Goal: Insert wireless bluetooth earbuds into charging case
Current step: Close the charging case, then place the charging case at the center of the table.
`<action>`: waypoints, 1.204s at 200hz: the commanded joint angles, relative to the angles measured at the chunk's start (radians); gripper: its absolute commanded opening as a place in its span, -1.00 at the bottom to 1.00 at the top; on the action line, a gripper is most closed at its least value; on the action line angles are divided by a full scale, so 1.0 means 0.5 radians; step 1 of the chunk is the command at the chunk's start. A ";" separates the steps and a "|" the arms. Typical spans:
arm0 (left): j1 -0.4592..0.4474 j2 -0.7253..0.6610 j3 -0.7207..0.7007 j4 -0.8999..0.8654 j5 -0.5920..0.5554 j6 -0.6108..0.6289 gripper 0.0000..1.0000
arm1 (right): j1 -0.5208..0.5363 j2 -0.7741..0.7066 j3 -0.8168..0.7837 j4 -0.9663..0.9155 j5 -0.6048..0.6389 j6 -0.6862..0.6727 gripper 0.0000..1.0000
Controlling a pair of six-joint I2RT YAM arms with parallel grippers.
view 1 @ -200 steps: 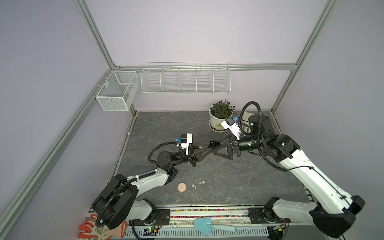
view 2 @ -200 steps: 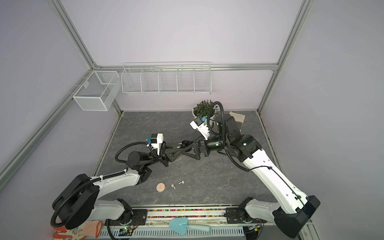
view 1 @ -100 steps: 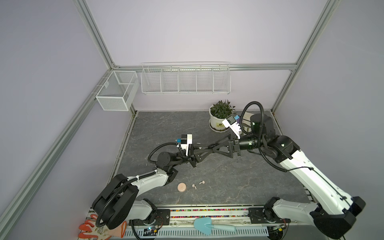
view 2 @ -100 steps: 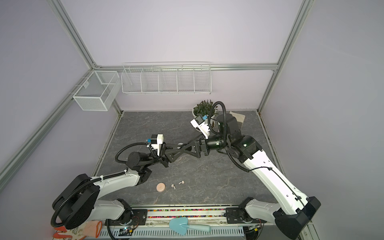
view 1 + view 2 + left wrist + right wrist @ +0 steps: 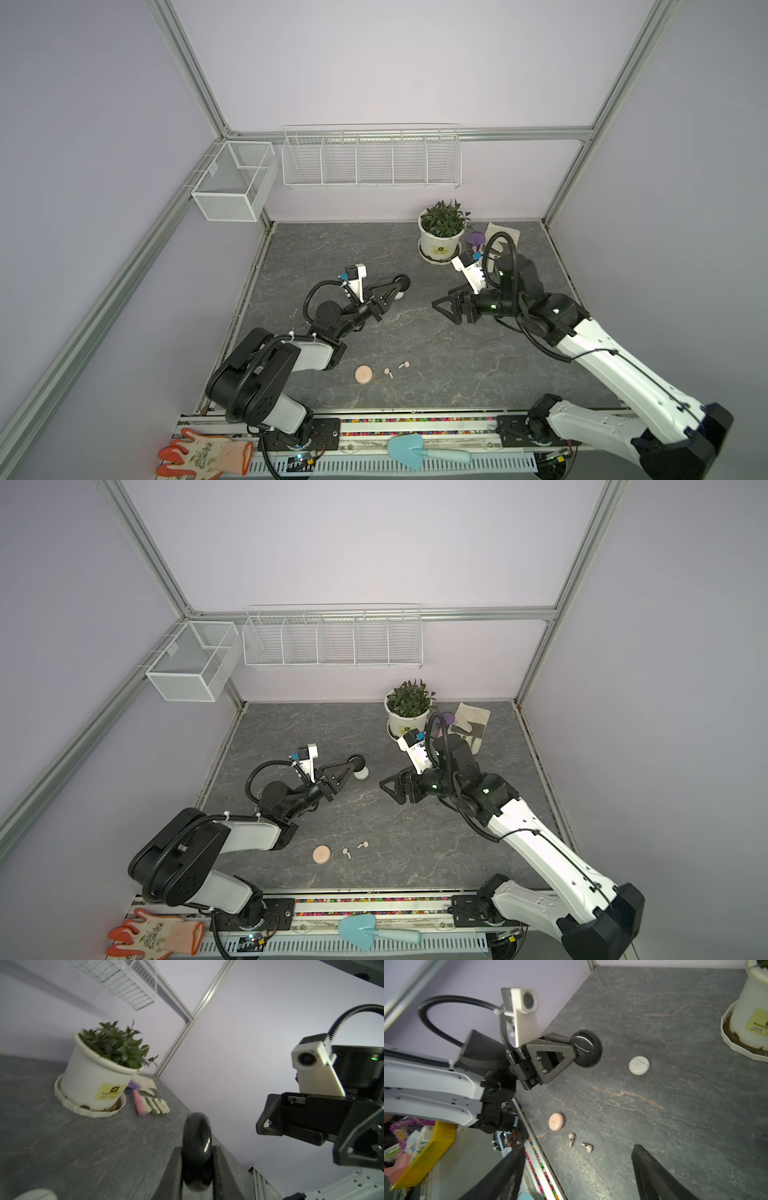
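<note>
**Earbuds (image 5: 388, 372) loose on bench (image 5: 457, 365), black charging case (image 5: 588, 1051) in left gripper (image 5: 395, 286)**

Two earbuds show, both pale pink and stemmed. They lie on the dark stone-patterned bench near its front edge, close together but not touching, just beside a closed round pink case (image 5: 363, 374). The left gripper is clamped on the flat faces of the black charging case, holding it on edge above the bench. The case looks closed, with a seam line across it. A closed white case (image 5: 639, 1065) rests on the bench just beside the held one. The right gripper (image 5: 444, 308) faces the left one, well apart from it, with its jaws spread wide and nothing between them. A potted plant (image 5: 443, 237) stands at the back.
</note>
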 commanded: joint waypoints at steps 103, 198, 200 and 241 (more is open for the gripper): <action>0.351 0.368 0.316 -0.926 -0.219 -0.185 -1.00 | 0.013 0.687 0.043 0.377 0.150 -0.145 0.62; 0.311 0.426 0.427 -1.299 -0.356 -0.204 -1.00 | -0.019 0.727 0.078 0.294 0.139 -0.181 0.62; 0.313 0.429 0.428 -1.297 -0.354 -0.204 -1.00 | -0.019 0.728 0.077 0.294 0.140 -0.182 0.62; 0.298 0.494 0.465 -1.264 -0.336 -0.236 -1.00 | -0.020 0.730 0.086 0.294 0.128 -0.178 0.62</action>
